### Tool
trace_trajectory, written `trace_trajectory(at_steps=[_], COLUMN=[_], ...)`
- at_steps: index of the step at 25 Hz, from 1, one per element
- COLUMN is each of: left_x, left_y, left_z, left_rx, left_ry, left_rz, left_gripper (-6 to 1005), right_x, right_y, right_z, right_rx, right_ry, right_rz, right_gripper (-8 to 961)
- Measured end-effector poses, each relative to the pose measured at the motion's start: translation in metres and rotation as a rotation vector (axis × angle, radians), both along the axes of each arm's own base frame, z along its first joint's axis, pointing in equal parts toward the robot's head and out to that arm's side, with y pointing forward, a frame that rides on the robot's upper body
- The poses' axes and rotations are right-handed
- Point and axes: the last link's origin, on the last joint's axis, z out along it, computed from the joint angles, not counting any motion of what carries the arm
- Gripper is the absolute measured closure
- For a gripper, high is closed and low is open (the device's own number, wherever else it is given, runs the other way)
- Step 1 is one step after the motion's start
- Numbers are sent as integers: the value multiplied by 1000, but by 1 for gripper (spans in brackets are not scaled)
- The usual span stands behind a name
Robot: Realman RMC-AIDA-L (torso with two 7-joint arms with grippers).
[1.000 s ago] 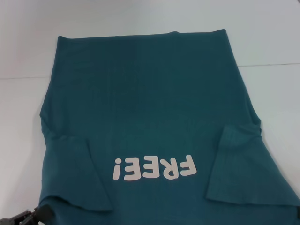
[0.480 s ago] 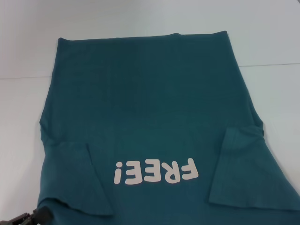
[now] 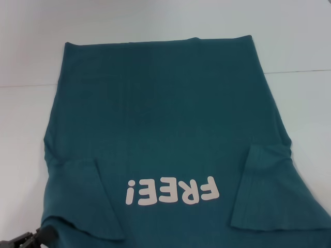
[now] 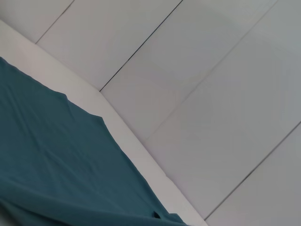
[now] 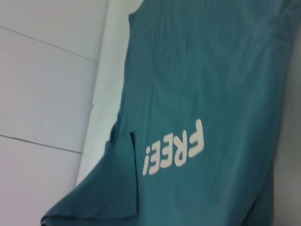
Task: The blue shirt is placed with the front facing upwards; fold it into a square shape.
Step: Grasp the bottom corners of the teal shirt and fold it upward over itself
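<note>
The blue shirt (image 3: 165, 129) lies across the table (image 3: 155, 20) with its near end held up, lettering up, both sleeves folded inward; left gripper (image 3: 23, 241) sits at the near-left corner, jaws closed.

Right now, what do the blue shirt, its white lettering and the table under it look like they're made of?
The blue shirt looks like soft matte knit, likely cotton: it drapes and creases at the folded sleeves. The white lettering looks like a flat, opaque print, smoother than the cloth. The table seems a hard, smooth white board with a faint seam; material uncertain.
</note>
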Motion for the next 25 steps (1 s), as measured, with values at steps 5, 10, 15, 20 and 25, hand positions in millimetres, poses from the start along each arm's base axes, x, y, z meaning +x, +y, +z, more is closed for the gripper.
trace_trajectory(at_steps=[5, 10, 15, 20, 25], left_x=[-1, 1, 9, 16, 20], left_y=[7, 18, 43, 65, 85], left_z=[3, 6, 4, 7, 6], left_rx=[21, 39, 59, 75, 87], left_ry=[7, 0, -11, -5, 10], left_rz=[9, 6, -3, -9, 7], left_gripper=[967, 966, 966, 966, 966], right_x=[-5, -16, -21, -21, -17], right_y=[11, 32, 56, 69, 79], right_z=[1, -7, -6, 3, 13], right_rx=[34, 46, 66, 120, 204], right_ry=[36, 59, 49, 47, 61], right_rz=[16, 45, 51, 25, -19], right_gripper=[869, 865, 862, 859, 856])
